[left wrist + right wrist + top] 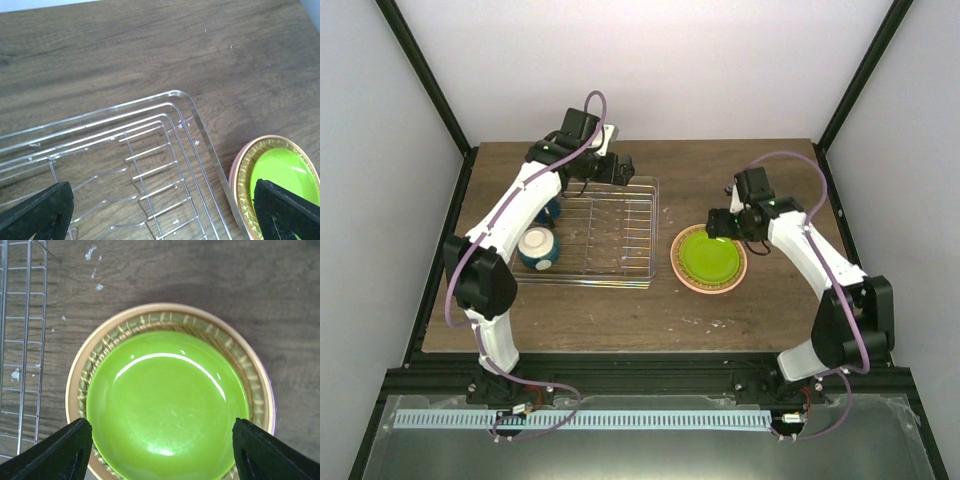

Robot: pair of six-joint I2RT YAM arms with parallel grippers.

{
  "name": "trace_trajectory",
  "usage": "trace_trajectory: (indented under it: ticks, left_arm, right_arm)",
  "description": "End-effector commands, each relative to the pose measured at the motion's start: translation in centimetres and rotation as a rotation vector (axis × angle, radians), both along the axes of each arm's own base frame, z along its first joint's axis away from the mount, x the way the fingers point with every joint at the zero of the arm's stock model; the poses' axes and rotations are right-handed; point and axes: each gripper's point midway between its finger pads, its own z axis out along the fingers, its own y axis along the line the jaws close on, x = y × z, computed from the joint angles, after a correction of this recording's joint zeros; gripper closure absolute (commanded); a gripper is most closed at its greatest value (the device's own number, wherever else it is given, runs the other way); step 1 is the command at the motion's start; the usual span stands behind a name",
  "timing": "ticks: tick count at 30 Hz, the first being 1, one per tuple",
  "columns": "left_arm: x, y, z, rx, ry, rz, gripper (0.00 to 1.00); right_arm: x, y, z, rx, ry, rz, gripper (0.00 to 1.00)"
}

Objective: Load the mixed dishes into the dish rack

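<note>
The lime-green plate [709, 257] lies stacked on the cream plate [737, 274], which lies on the salmon-pink plate [676, 262], right of the silver wire dish rack [650, 232]. The teal-blue bowl [537, 249] and the dark blue mug [550, 211] sit at the rack's left end, partly behind my left arm. My left gripper [617, 168] is open and empty above the rack's far right corner [177, 95]. My right gripper [722, 224] is open and empty above the green plate [167, 405], its fingers [60, 452] spread less wide than that plate.
The wooden table [720, 165] ends at black frame rails on both sides. The rack's right edge [25, 340] lies close to the plate stack. Small white flecks [92, 255] mark the table near the rack.
</note>
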Motion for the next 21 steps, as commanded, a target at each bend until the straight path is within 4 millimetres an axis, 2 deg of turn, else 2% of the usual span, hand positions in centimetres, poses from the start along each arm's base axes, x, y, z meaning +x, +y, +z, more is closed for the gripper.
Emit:
trace_trajectory:
  ticks: [1, 5, 10, 21]
  left_arm:
    - [-1.2, -0.8, 1.7, -0.065, -0.039, -0.04, 0.0]
    - [-1.5, -0.8, 1.3, -0.061, -0.029, -0.054, 0.0]
    - [-1.6, -0.7, 0.7, -0.041, -0.025, -0.06, 0.0]
    - [-1.1, -0.8, 0.1, -0.033, -0.012, -0.053, 0.0]
  right_arm:
    - [-2.0, -0.7, -0.6, 0.028, 0.023, -0.077, 0.23]
    - [-3.1, -1.2, -2.4, 0.022, 0.049, -0.108, 0.26]
    - [-3.4, -1.5, -4.7, 0.011, 0.094, -0.146, 0.27]
    - [-2.2, -1.5, -7.5, -0.017, 0.136, -0.156, 0.27]
